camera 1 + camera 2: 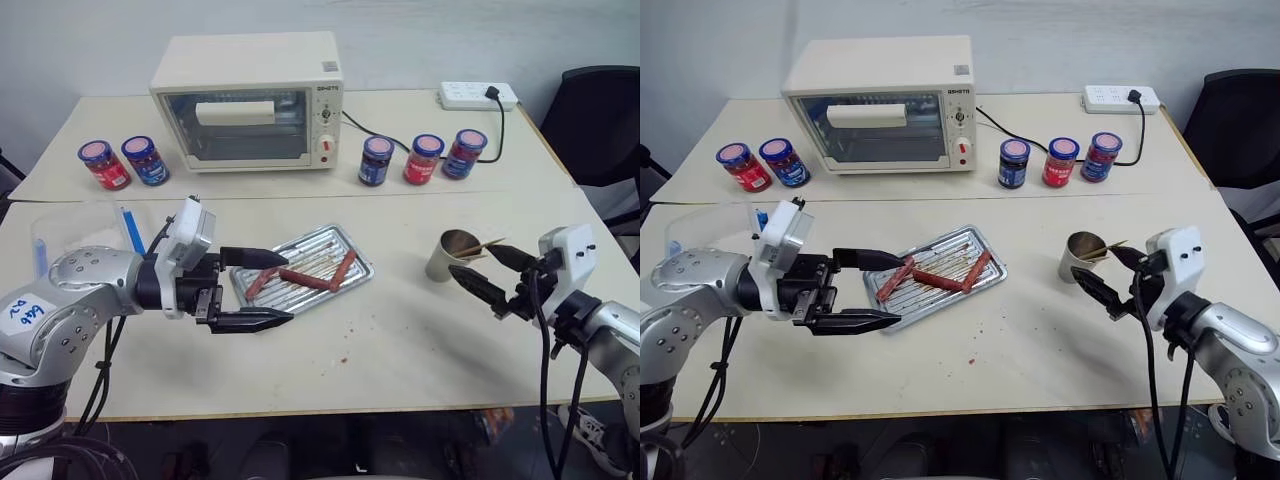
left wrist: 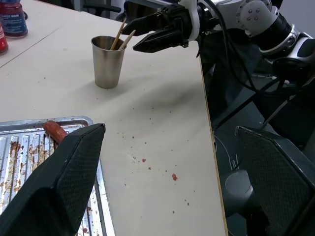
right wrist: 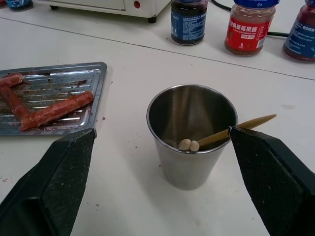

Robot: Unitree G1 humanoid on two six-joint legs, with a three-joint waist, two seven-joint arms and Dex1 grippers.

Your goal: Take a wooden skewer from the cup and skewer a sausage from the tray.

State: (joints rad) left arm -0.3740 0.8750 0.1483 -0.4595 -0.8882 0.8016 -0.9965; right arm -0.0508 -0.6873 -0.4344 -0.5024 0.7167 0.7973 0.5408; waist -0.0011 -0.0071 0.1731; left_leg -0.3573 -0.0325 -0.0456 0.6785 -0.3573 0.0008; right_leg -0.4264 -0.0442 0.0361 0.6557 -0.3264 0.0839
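The silvery tray (image 1: 352, 256) lies at the table's middle with three reddish-brown sausages (image 1: 310, 278) on its ribbed floor. My left gripper (image 1: 286, 288) hovers at the tray's left end, open, fingers level and pointing right, nothing between them. The metal cup (image 1: 447, 257) stands to the right and holds wooden skewers (image 3: 236, 129) that lean over its rim toward my right arm. My right gripper (image 1: 470, 259) is open just right of the cup, its fingers on either side of the skewer ends. In the right wrist view the cup (image 3: 192, 142) sits between the two fingers.
A cream toaster oven (image 1: 250, 100) stands at the back, with two jars (image 1: 125, 163) on its left and three jars (image 1: 425, 158) on its right. A power strip (image 1: 478, 95) lies far right, a clear plastic box (image 1: 80, 232) near left, a black chair (image 1: 600, 120) beyond the table.
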